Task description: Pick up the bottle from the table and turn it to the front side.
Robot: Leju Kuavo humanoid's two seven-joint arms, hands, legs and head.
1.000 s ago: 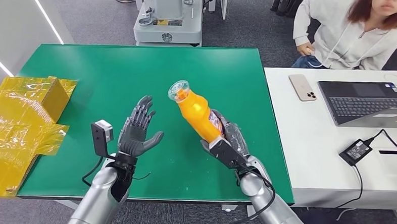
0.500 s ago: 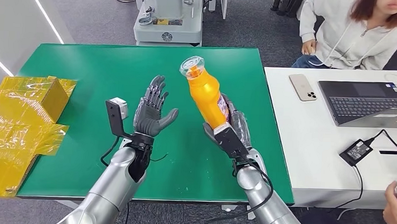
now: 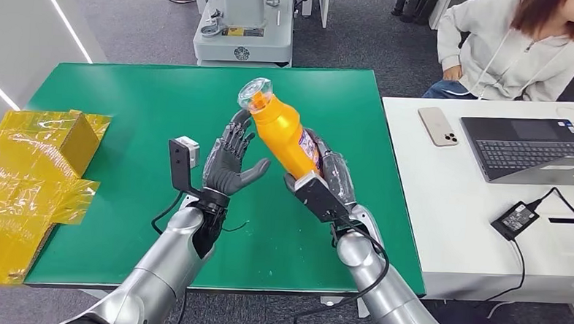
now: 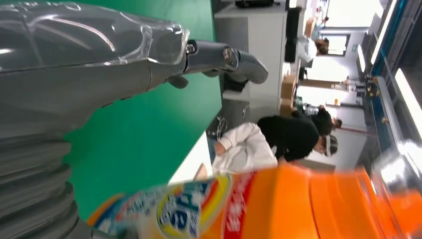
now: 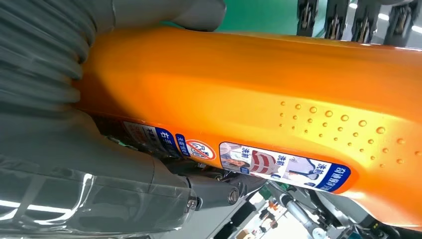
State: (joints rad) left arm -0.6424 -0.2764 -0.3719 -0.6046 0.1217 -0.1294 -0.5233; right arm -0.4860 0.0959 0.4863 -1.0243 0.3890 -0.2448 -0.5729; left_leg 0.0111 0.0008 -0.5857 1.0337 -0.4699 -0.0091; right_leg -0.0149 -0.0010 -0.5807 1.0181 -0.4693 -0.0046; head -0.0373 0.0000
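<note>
the right hand (image 3: 325,187) grips the orange bottle (image 3: 281,136) by its lower body, lifted above the green counter (image 3: 125,111) and tilted, its clear cap toward the far-left. the left hand (image 3: 229,163) is just beside the bottle, fingers (image 3: 235,138) spread and holding nothing; whether they touch it is hard to tell.

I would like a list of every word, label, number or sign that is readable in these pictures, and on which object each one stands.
Orange plastic bottle, held by the right hand: blue label strip with Chinese characters and a red prohibition sign, too small to read.
Same bottle, left wrist view: colourful front label, too blurred to read.
Grey machine base behind the green table: yellow sticker and round emblem, too small to read.
No text can be quoted.
</note>
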